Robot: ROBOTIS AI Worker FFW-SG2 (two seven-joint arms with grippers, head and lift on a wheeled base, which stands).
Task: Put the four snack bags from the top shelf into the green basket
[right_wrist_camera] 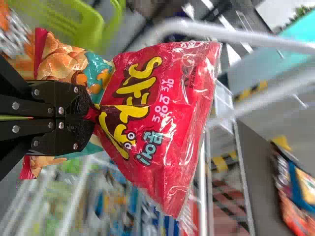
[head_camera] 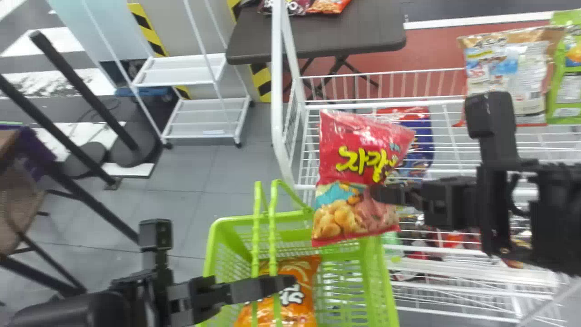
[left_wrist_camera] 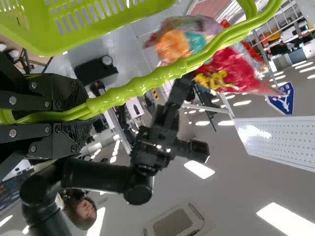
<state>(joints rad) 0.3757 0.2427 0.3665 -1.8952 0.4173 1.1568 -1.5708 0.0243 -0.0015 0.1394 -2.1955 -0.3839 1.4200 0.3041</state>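
Grey floor tiles [head_camera: 204, 177] spread beneath a white wire rack [head_camera: 277, 68], with a dark folding table [head_camera: 317, 38] beyond. Beside the rack is the green basket [head_camera: 210, 250], an orange snack bag [head_camera: 305, 297] already inside. The left gripper [left_wrist_camera: 81, 120] steadies it, its fingers closed around the basket handles [left_wrist_camera: 142, 81], which run between them. The right gripper [right_wrist_camera: 81, 115] has its fingers pinched together on a gathered fold of the red snack bag [head_camera: 349, 136], which hangs at the rack side of the basket; in the head view its bottom edge overlaps the far rim, though how high above it I cannot tell. On the rack, a tan-and-white bag [head_camera: 529, 81] and a green bag [head_camera: 565, 86] stand side by side, and a blue-and-red bag [head_camera: 422, 145] shows behind the held one; I cannot tell which of these belong to the four. The step in hand looks to be the transfer of this second bag. The next move calls for bringing it fully over the opening, clear of the rim and handles, then lowering it beside the orange one before letting go. Released from here, it could catch on the rim or slip outside, so the left hold should remain firm.
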